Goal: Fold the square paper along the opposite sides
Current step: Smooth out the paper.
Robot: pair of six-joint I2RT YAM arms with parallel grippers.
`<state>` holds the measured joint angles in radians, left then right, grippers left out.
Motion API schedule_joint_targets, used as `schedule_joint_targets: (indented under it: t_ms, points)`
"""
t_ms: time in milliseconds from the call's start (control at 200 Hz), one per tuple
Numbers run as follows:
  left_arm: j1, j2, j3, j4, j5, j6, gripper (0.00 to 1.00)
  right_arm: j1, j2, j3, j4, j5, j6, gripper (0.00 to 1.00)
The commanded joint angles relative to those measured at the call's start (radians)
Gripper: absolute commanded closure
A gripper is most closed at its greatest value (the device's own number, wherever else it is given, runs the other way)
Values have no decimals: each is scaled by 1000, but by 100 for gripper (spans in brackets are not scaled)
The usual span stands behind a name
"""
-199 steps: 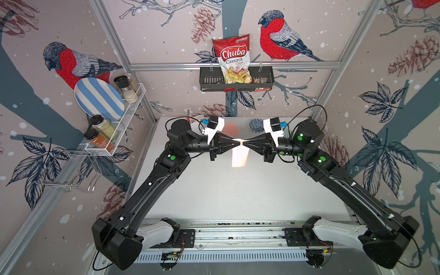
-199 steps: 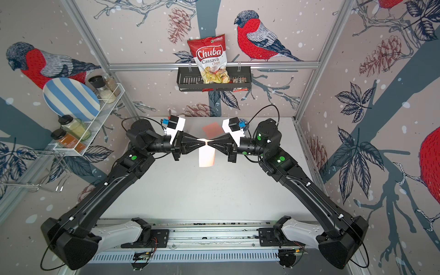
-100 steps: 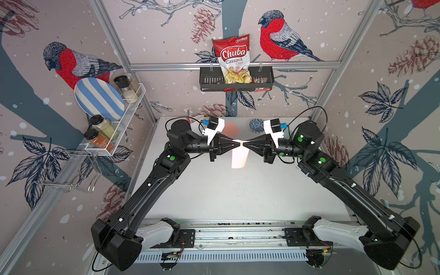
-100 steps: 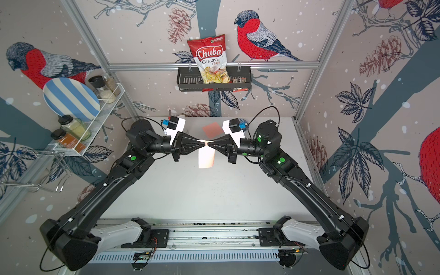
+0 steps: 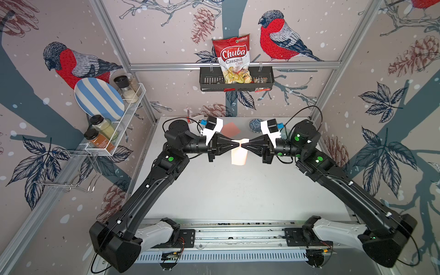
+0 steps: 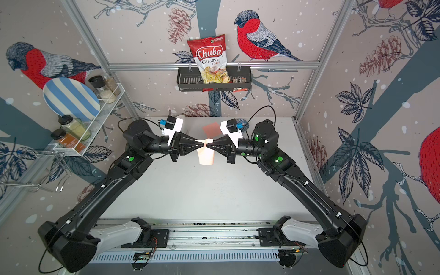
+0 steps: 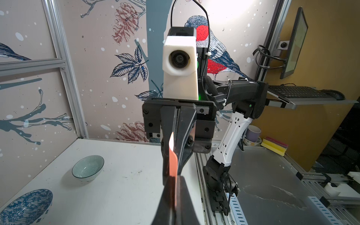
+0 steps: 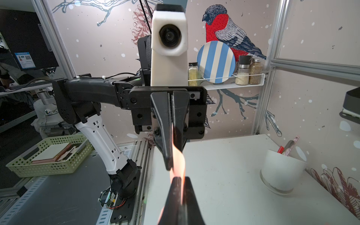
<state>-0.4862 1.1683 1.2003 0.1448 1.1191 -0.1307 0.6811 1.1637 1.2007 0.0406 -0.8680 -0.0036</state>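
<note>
**Top views.** In both top views my left tool (image 5: 238,143) and right tool (image 5: 243,144) meet nose to nose over the far middle of the table (image 5: 238,195). Both are clenched on the upper edge of the square paper (image 5: 238,156). The sheet hangs below the pinch in a loose curve. Its lower edge hangs well above the table. A red sheet (image 5: 230,128) and a blue bowl (image 5: 256,125) lie just beyond, on the far side.

**Left wrist.** The paper (image 7: 173,161) shows edge-on as a thin orange strip running between the two sets of closed fingers. A glass bowl (image 7: 87,168) and a patterned bowl (image 7: 25,206) sit on the far right of the table, well apart from the sheet.

**Right wrist.** The strip twists slightly between the two grips. A white cup (image 8: 280,173) stands at the far left, well clear.

**Assessment.**
- **Handling:** The sheet looks light, thin and limp. It will likely crease wherever it is pressed and tear if my tools pull apart.
- **Hold:** Both pinches sit almost touching, so the sheet is free to swing. Holds at opposite edges would control it better.
- **Room:** The near half of the table is bare, which leaves room to lower the sheet and press it flat. The far strip is crowded.
</note>
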Motion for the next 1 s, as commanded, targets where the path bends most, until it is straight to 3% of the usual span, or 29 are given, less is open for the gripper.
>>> schedule_joint_targets:
  t_ms: [0, 145, 215, 285, 355, 470, 820, 880, 925, 955, 995]
  points:
    - [4, 2, 32, -20, -15, 42, 100, 9, -6, 2, -8, -29, -36, 100]
    - [4, 6, 69, -60, -25, 65, 100, 16, -18, -7, -15, -27, -50, 100]
    - [5, 4, 78, -67, -25, 69, 100, 17, -23, -13, -14, -27, -54, 78]
    - [5, 3, 85, -72, -25, 70, 100, 18, -25, -15, -15, -27, -55, 72]
    - [5, -2, 86, -69, -21, 66, 100, 19, -25, -15, -16, -28, -55, 76]
    - [5, -7, 80, -59, -16, 60, 100, 18, -27, -15, -13, -28, -52, 100]
    - [5, 2, 103, -78, -29, 68, 100, 26, -46, -31, -16, -45, -65, 100]
    - [5, 2, 112, -78, -23, 63, 100, 27, -45, -39, -14, -43, -65, 83]
    - [5, 0, 114, -76, -21, 62, 100, 28, -43, -42, -12, -45, -67, 80]
    - [5, -2, 116, -74, -19, 60, 100, 29, -43, -45, -10, -42, -64, 85]
    - [5, -5, 116, -70, -18, 58, 100, 30, -40, -47, -6, -39, -60, 100]
